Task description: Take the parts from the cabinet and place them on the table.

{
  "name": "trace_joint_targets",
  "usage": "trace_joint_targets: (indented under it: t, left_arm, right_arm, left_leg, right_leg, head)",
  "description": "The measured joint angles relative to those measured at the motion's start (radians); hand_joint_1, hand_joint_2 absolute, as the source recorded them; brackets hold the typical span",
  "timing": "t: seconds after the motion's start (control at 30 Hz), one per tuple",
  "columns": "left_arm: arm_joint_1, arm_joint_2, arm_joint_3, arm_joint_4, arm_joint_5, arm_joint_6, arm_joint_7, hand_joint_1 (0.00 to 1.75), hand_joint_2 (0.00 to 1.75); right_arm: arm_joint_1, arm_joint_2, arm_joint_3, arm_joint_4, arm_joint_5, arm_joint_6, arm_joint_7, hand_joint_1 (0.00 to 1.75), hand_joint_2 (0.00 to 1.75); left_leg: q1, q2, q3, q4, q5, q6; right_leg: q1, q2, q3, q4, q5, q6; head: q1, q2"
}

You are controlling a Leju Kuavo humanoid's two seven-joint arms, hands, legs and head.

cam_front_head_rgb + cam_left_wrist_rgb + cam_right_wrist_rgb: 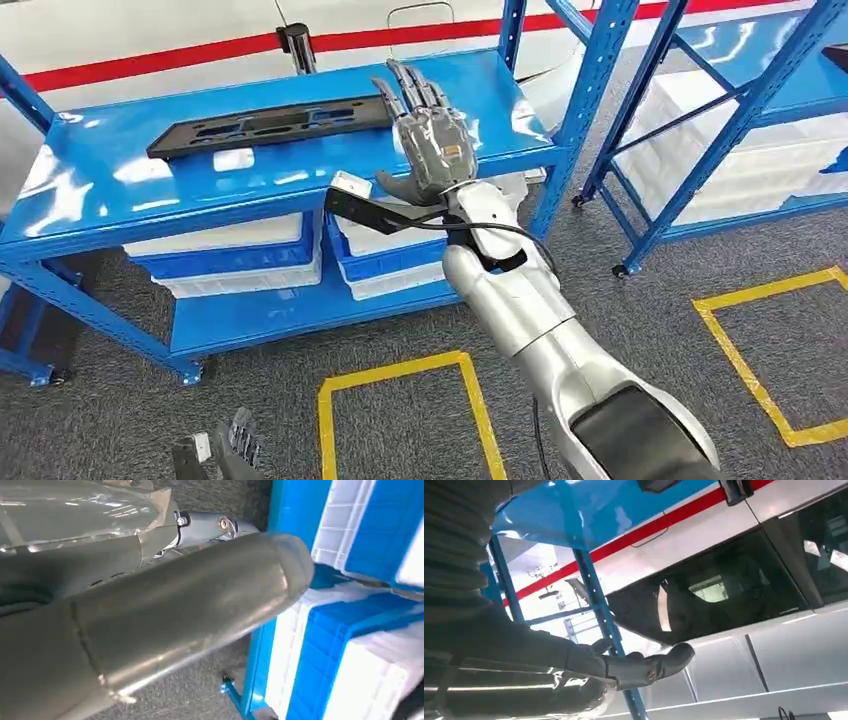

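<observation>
A long flat black part (270, 122) with cut-outs lies on the top of the blue shelf rack (120, 190). My right hand (430, 135) is raised over the shelf top just right of the part's end, fingers stretched out and apart, holding nothing. In the right wrist view, the fingers (644, 667) reach out beside a blue rack post (594, 595). My left hand (235, 448) hangs low at the bottom left, above the floor. In the left wrist view, its thumb (175, 615) lies straight with nothing in the hand.
Blue and white bins (240, 255) fill the rack's lower shelf and show close up as bins (360, 630). A second blue rack (740, 120) with white bins stands to the right. Yellow tape squares (400, 400) mark the grey floor. A white vehicle with a red stripe (200, 50) stands behind.
</observation>
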Motion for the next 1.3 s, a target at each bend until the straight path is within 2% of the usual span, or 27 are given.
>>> trace_joint_targets:
  t: [0.07,0.1,0.13,0.27,0.33,0.43,0.47,0.5,0.53,0.6,0.63,0.67,0.7,0.77,0.8,0.87,0.93,0.97,1.0,1.03,1.1,1.13,1.17,1.2,1.23,1.27,1.3]
  left_arm:
    - [0.000,0.002,0.009,0.008,0.008,0.008,0.000,0.00,0.00]
    - [0.000,0.004,0.011,0.010,0.011,0.008,0.000,0.00,0.00]
    - [-0.003,0.004,0.016,0.019,0.018,0.010,0.000,0.00,0.00]
    - [-0.005,0.008,0.042,0.042,0.039,0.020,0.000,0.00,0.00]
    - [-0.006,0.010,0.052,0.050,0.043,0.023,0.000,0.00,0.00]
    - [-0.008,0.013,0.062,0.072,0.051,0.028,0.000,0.00,0.00]
    - [-0.007,0.014,0.067,0.080,0.053,0.029,0.000,0.00,0.00]
    - [-0.005,0.014,0.073,0.087,0.056,0.033,0.000,0.00,0.00]
    - [-0.004,0.014,0.078,0.093,0.058,0.039,0.000,0.00,0.00]
    - [-0.004,0.015,0.084,0.102,0.059,0.044,0.000,0.00,0.00]
    - [-0.006,0.015,0.084,0.112,0.059,0.048,0.000,0.00,0.00]
    - [-0.007,0.016,0.084,0.119,0.059,0.051,0.001,0.00,0.00]
    - [-0.008,0.015,0.085,0.125,0.060,0.053,0.001,0.00,0.00]
    - [-0.008,0.017,0.086,0.131,0.061,0.057,0.001,0.00,0.00]
    - [-0.010,0.019,0.087,0.134,0.061,0.060,0.001,0.00,0.00]
    - [-0.018,0.020,0.088,0.146,0.061,0.063,0.000,0.00,0.00]
    - [-0.018,0.023,0.091,0.158,0.066,0.063,0.000,0.00,0.00]
    - [-0.018,0.023,0.092,0.164,0.068,0.064,0.000,0.00,0.00]
    - [-0.017,0.023,0.093,0.169,0.068,0.064,0.000,0.00,0.00]
    - [-0.018,0.024,0.096,0.174,0.068,0.064,0.000,0.00,0.00]
    - [-0.019,0.026,0.100,0.183,0.068,0.066,0.000,0.00,0.00]
    - [-0.019,0.028,0.101,0.190,0.068,0.069,0.000,0.00,0.00]
    - [-0.022,0.034,0.102,0.201,0.070,0.072,0.001,0.00,0.00]
    - [-0.025,0.035,0.101,0.205,0.070,0.075,0.000,0.00,0.00]
    - [-0.026,0.035,0.101,0.207,0.071,0.080,0.000,0.00,0.00]
    - [-0.026,0.039,0.102,0.213,0.074,0.086,0.001,0.00,0.00]
    - [-0.027,0.040,0.102,0.220,0.084,0.091,0.007,0.00,0.00]
  right_arm:
    - [-0.002,0.002,0.000,0.005,-0.004,-0.007,-0.003,0.00,1.75]
    - [-0.005,0.003,0.000,0.007,-0.006,-0.008,-0.004,0.00,1.75]
    - [-0.011,0.002,0.000,0.011,-0.009,-0.010,-0.007,0.00,1.75]
    - [-0.018,0.003,0.000,0.019,-0.018,-0.014,-0.009,0.00,1.75]
    - [-0.023,0.003,0.001,0.021,-0.021,-0.019,-0.010,0.00,1.75]
    - [-0.024,0.000,0.001,0.030,-0.025,-0.023,-0.011,0.00,1.75]
    - [-0.020,-0.002,0.001,0.033,-0.026,-0.023,-0.010,0.00,1.75]
    - [-0.017,-0.003,0.001,0.035,-0.028,-0.023,-0.011,0.00,1.75]
    - [-0.016,-0.004,0.001,0.036,-0.029,-0.023,-0.010,0.00,1.75]
    - [-0.017,-0.006,0.001,0.037,-0.029,-0.025,-0.010,0.00,1.75]
    - [-0.017,-0.009,0.001,0.040,-0.030,-0.025,-0.010,0.00,1.75]
    - [-0.017,-0.008,0.002,0.041,-0.030,-0.026,-0.010,0.00,1.75]
    - [-0.016,-0.008,0.003,0.042,-0.030,-0.026,-0.010,0.00,1.75]
    - [-0.017,-0.009,0.002,0.042,-0.031,-0.027,-0.008,0.00,1.75]
    - [-0.017,-0.007,0.002,0.041,-0.031,-0.027,-0.008,0.00,1.75]
    - [-0.020,-0.005,0.002,0.041,-0.031,-0.027,-0.008,0.00,1.75]
    - [-0.015,-0.006,0.003,0.042,-0.031,-0.027,-0.008,0.00,1.75]
    - [-0.011,-0.007,0.003,0.042,-0.031,-0.027,-0.008,0.00,1.75]
    - [-0.008,-0.008,0.003,0.042,-0.031,-0.027,-0.008,0.00,1.75]
    - [-0.007,-0.008,0.003,0.042,-0.031,-0.027,-0.007,0.00,1.75]
    - [-0.007,-0.008,0.003,0.042,-0.031,-0.029,-0.005,0.00,1.75]
    - [-0.006,-0.010,0.003,0.042,-0.031,-0.029,-0.004,0.00,1.75]
    - [-0.005,-0.015,0.004,0.042,-0.031,-0.031,-0.003,0.00,1.75]
    - [-0.004,-0.018,0.004,0.041,-0.031,-0.033,-0.003,0.00,1.75]
    - [0.000,-0.019,0.003,0.040,-0.031,-0.035,0.000,0.00,1.75]
    - [0.005,-0.022,0.003,0.038,-0.032,-0.037,0.000,0.00,1.75]
    - [0.006,-0.026,0.003,0.032,-0.033,-0.039,0.003,0.00,1.75]
  left_leg:
    - [0.001,0.000,0.071,-0.180,0.121,0.007]
    - [0.000,0.000,0.105,-0.247,0.138,0.011]
    - [-0.007,-0.001,0.114,-0.251,0.119,0.014]
    - [-0.016,-0.005,0.144,-0.277,0.099,0.051]
    - [-0.014,-0.006,0.170,-0.289,0.093,0.064]
    - [-0.017,-0.007,0.184,-0.289,0.074,0.075]
    - [-0.019,-0.009,0.192,-0.289,0.067,0.075]
    - [-0.020,-0.011,0.203,-0.289,0.058,0.075]
    - [-0.022,-0.012,0.217,-0.288,0.048,0.073]
    - [-0.024,-0.012,0.248,-0.289,0.023,0.068]
    - [-0.030,-0.012,0.258,-0.284,0.012,0.063]
    - [-0.030,-0.015,0.258,-0.288,0.002,0.058]
    - [-0.028,-0.013,0.259,-0.293,-0.005,0.049]
    - [-0.027,-0.010,0.269,-0.279,-0.001,0.042]
    - [-0.022,-0.008,0.249,-0.248,0.001,0.038]
    - [-0.017,-0.008,0.179,-0.127,0.001,0.023]
    - [-0.007,-0.007,0.082,-0.011,-0.066,0.006]
    - [-0.005,-0.005,0.047,0.011,-0.083,0.002]
    - [-0.002,-0.005,0.034,-0.006,-0.070,0.000]
    - [-0.001,-0.005,0.040,-0.056,-0.031,0.001]
    - [-0.003,-0.005,0.093,-0.230,0.099,0.017]
    - [-0.008,-0.006,0.112,-0.280,0.162,0.027]
    - [-0.020,-0.005,0.097,-0.257,0.132,0.033]
    - [-0.029,-0.006,0.107,-0.271,0.123,0.045]
    - [-0.037,-0.012,0.131,-0.306,0.136,0.060]
    - [-0.038,-0.008,0.135,-0.312,0.126,0.071]
    - [-0.026,-0.010,0.168,-0.325,0.129,0.081]
  right_leg:
    - [-0.001,0.001,0.027,-0.001,-0.018,0.006]
    - [-0.002,0.001,0.039,-0.003,-0.026,0.010]
    - [0.005,0.001,0.042,-0.012,-0.027,0.014]
    - [0.012,0.000,0.059,-0.008,-0.027,0.041]
    - [0.013,-0.003,0.019,0.064,-0.058,0.036]
    - [0.012,-0.003,-0.138,0.290,-0.116,0.028]
    - [0.012,-0.003,-0.172,0.320,-0.116,0.030]
    - [0.012,-0.003,-0.181,0.303,-0.094,0.039]
    - [0.012,-0.003,-0.167,0.243,-0.052,0.047]
    - [0.013,-0.006,-0.105,0.051,0.062,0.062]
    - [0.019,-0.011,-0.099,-0.006,0.095,0.055]
    - [0.021,-0.011,-0.094,-0.005,0.067,0.025]
    - [0.033,-0.008,-0.079,-0.002,0.074,0.017]
    - [0.021,-0.005,-0.066,-0.008,0.071,-0.002]
    - [0.012,-0.002,-0.052,-0.014,0.065,-0.010]
    - [0.014,-0.002,-0.032,-0.015,0.047,-0.028]
    - [0.016,0.001,-0.013,-0.014,0.027,-0.029]
    - [0.018,0.002,-0.001,-0.014,0.017,-0.028]
    - [0.018,0.005,0.012,-0.014,0.006,-0.026]
    - [0.019,0.006,0.027,-0.014,-0.004,-0.025]
    - [0.022,0.007,0.062,-0.016,-0.027,-0.020]
    - [0.018,0.005,0.060,-0.021,-0.037,-0.019]
    - [0.020,0.009,0.083,-0.031,-0.040,-0.012]
    - [0.009,0.010,0.085,-0.036,-0.045,-0.002]
    - [0.014,0.008,0.094,-0.019,-0.035,0.007]
    - [0.021,0.007,0.100,-0.013,-0.025,0.023]
    - [0.024,0.005,0.090,-0.005,-0.038,0.021]
  head:
    - [0.000,0.000]
    - [0.002,0.000]
    - [0.002,0.000]
    - [0.002,0.000]
    - [0.005,0.000]
    - [0.008,0.000]
    - [0.008,0.000]
    - [0.007,0.000]
    - [0.008,0.000]
    - [0.008,0.000]
    - [0.010,0.000]
    - [0.007,0.000]
    - [0.004,0.000]
    - [0.006,0.000]
    - [0.004,0.000]
    - [0.002,0.000]
    - [0.003,0.000]
    - [0.003,0.000]
    - [0.003,0.000]
    - [0.003,0.000]
    - [0.003,0.000]
    - [0.003,0.000]
    - [0.013,0.000]
    - [0.007,0.000]
    - [0.002,0.000]
    - [0.006,0.000]
    - [0.001,0.000]
